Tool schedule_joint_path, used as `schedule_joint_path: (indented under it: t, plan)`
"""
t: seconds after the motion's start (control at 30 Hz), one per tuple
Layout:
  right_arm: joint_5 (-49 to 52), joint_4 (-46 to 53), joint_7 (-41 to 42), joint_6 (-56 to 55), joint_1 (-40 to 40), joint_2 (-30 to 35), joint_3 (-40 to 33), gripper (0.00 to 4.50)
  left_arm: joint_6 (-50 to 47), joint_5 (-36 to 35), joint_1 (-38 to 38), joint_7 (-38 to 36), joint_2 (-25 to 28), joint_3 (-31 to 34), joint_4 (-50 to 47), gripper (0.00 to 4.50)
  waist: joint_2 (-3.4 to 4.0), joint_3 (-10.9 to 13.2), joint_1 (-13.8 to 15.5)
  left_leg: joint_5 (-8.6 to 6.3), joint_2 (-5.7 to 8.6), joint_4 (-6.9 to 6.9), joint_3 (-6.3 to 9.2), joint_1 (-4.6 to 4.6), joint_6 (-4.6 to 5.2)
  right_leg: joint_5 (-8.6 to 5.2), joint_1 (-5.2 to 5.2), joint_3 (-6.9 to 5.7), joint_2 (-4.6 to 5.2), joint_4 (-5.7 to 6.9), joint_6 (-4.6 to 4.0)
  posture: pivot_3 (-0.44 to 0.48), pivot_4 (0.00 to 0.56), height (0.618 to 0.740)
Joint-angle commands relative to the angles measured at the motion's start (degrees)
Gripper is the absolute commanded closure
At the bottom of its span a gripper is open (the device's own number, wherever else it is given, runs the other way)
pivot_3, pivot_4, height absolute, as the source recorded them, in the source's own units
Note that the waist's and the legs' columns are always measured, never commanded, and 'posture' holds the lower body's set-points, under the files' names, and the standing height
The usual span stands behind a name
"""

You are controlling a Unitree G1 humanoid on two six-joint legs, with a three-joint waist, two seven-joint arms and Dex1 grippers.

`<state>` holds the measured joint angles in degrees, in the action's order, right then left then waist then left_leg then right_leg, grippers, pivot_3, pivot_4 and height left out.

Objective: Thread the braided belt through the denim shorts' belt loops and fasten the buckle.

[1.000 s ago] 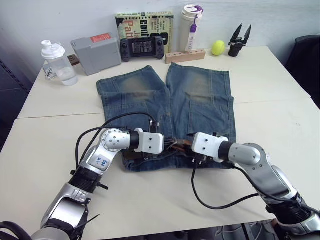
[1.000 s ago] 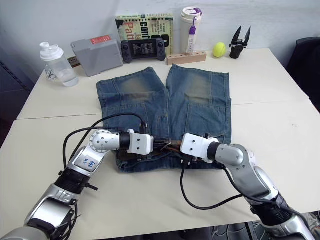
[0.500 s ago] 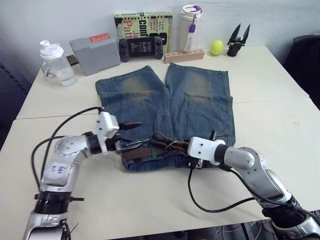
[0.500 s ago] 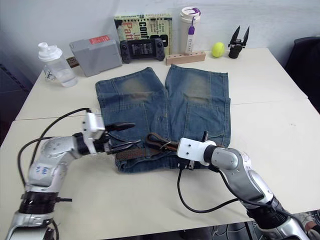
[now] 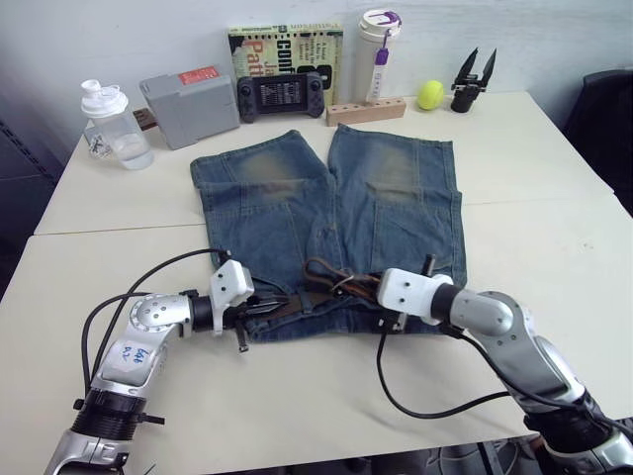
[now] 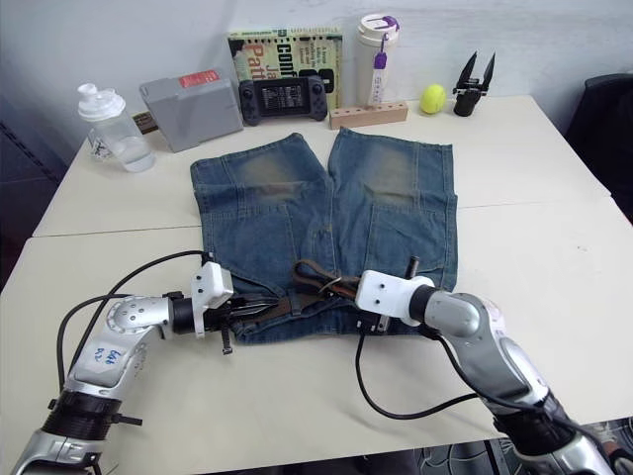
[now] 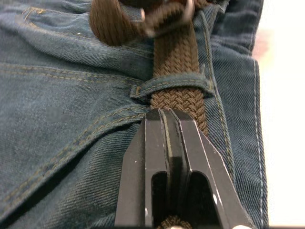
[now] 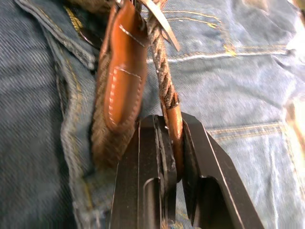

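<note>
A: Entry. Denim shorts (image 5: 331,223) flat in the centre of the frame, waistband toward the lower edge, legs toward the top. Belt?

B: Braided belt (image 7: 178,71) runs along the waistband and passes under one belt loop (image 7: 174,86), seen in the left wrist view. Around mid-waistband it bunches into a raised loop (image 5: 331,277) with the buckle (image 7: 167,14) close by, blurred.

A: Left gripper (image 7: 164,119)?

B: Lower left of centre, fingers pressed together, tips on the belt just below that loop. Nothing visibly between them.

A: Right gripper (image 8: 167,124)?

B: Lower right of centre, at the waistband. Fingers clamped on the belt's tan leather tip; a second leather tab (image 8: 121,71) lies just beside it.
</note>
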<state>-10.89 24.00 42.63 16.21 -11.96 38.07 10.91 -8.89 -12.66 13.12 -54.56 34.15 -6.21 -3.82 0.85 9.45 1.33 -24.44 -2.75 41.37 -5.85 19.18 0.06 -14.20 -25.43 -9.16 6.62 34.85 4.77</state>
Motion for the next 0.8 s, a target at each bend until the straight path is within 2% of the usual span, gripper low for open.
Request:
schedule_joint_path:
  t: [0.03, 0.1, 0.23, 0.33, 0.4, 0.53, 0.8]
  plan:
    - [3.1, 1.4, -0.8, -6.1, 4.9, 4.4, -11.6, 4.50, 3.2, 5.5, -3.5, 0.2, 1.5, -3.6, 2.7, 4.45, 0.02, 0.0, 0.0, 0.00, 0.01, -0.01, -0.02, -0.01, 0.00, 0.00, 0.00, 0.02, 0.01, -0.02, 0.00, 0.000, 0.150, 0.720]
    - [4.4, -0.7, -0.5, -11.3, 9.1, 7.1, -17.5, 4.50, 4.5, 6.5, -4.3, 0.8, 1.9, -3.9, 2.9, 4.45, 0.05, 0.0, 0.0, 0.00, 0.03, -0.02, -0.03, -0.02, 0.01, 0.00, 0.01, 0.03, 0.02, -0.02, 0.00, 0.000, 0.150, 0.720]
    - [5.2, -6.6, -0.6, -21.1, 15.9, 10.7, -24.8, 4.50, 5.6, 7.0, -4.8, 1.5, 2.4, -3.6, 3.1, 4.45, 0.16, -0.1, -0.1, 0.00, 0.02, -0.21, -0.18, -0.33, 0.01, 0.00, 0.14, 0.15, 0.01, -0.02, 0.00, 0.000, 0.150, 0.720]
    - [0.3, -15.9, -4.6, -26.2, 19.0, 14.1, -27.6, 4.50, 6.3, 7.0, -5.0, 2.1, 2.5, -3.4, 3.3, 4.45, 0.21, -0.2, -0.1, -0.01, -0.01, -0.53, -0.26, -0.97, 0.02, -0.02, 0.93, 0.16, -0.01, -0.30, -0.01, 0.000, 0.150, 0.720]
    - [-0.9, -19.2, -6.0, -28.3, 19.6, 15.5, -27.8, 4.50, 6.8, 7.3, -5.1, 2.3, 2.7, -3.5, 3.3, 4.45, 0.21, -0.2, 0.0, -0.04, -0.01, -0.47, -0.28, -1.06, 0.07, -0.02, 0.98, 0.17, 0.02, -0.33, 0.00, 0.000, 0.150, 0.720]
    - [1.8, -18.3, -6.3, -30.1, 18.9, 13.9, -25.9, 4.50, 7.5, 7.2, -5.3, 2.5, 2.9, -3.3, 3.3, 4.45, 0.23, -0.2, 0.1, -0.05, 0.00, -0.43, -0.24, -1.10, 0.09, -0.01, 0.97, 0.19, 0.03, -0.32, 0.00, 0.000, 0.150, 0.720]
    - [-0.4, -14.9, -6.4, -30.9, 15.9, 11.1, -17.8, 4.50, 8.8, 7.2, -5.1, 2.8, 4.2, -2.4, 4.2, 4.45, 0.25, -0.2, -0.2, -0.05, -0.03, -0.43, -0.25, -1.11, 0.09, -0.01, 0.96, 0.19, 0.01, -0.32, 0.00, 0.000, 0.150, 0.720]
